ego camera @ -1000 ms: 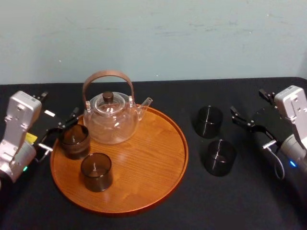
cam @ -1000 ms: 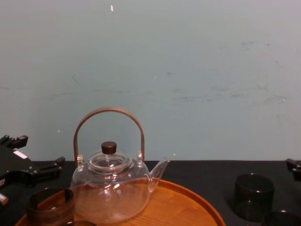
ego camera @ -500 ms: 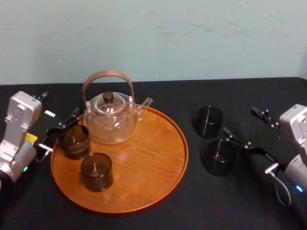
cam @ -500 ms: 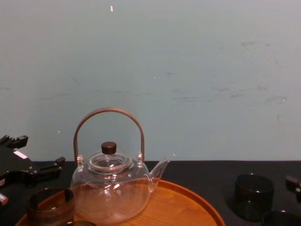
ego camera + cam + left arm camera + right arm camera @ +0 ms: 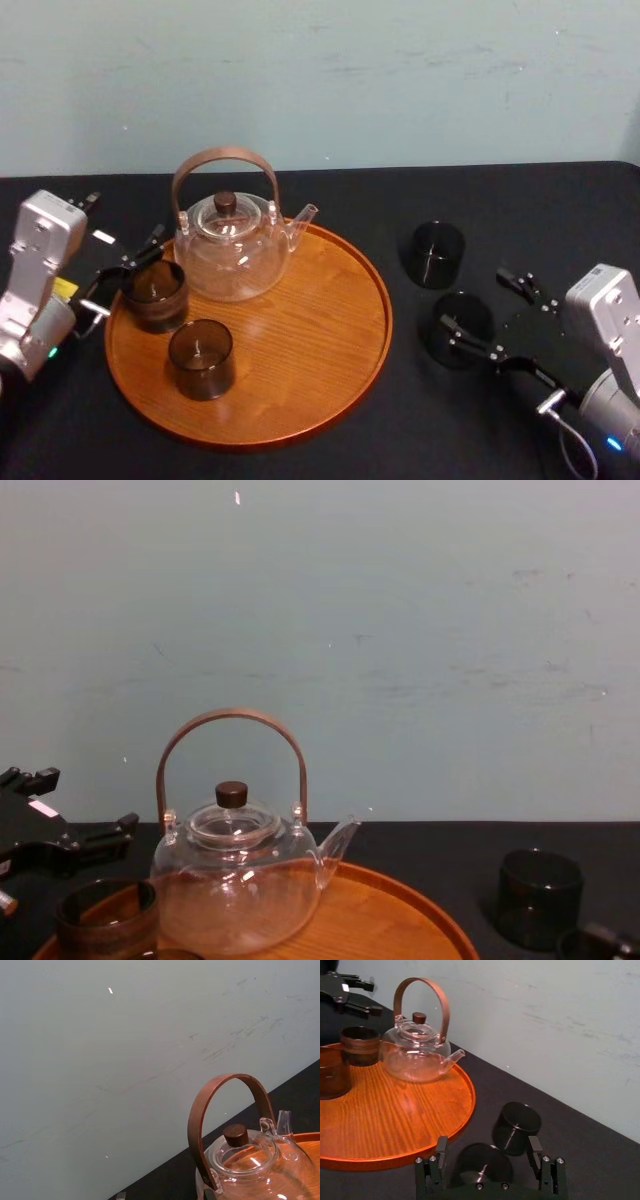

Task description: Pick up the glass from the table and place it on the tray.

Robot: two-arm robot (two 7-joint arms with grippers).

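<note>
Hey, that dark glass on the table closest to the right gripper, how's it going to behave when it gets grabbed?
Probably stiff but slippery: the glass looks smooth and shiny, so the open right gripper lined up with it may slide. Short and wide, it likely won't tip easily. Thin walls suggest it's light and fragile. The left gripper sits by the tray.

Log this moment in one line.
right pincer: open at near table glass | glass: not lifted | left pincer: open beside tray

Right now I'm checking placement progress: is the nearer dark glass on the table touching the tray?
Apart. The head view shows a strip of black table between the nearer glass and the tray rim.
</note>
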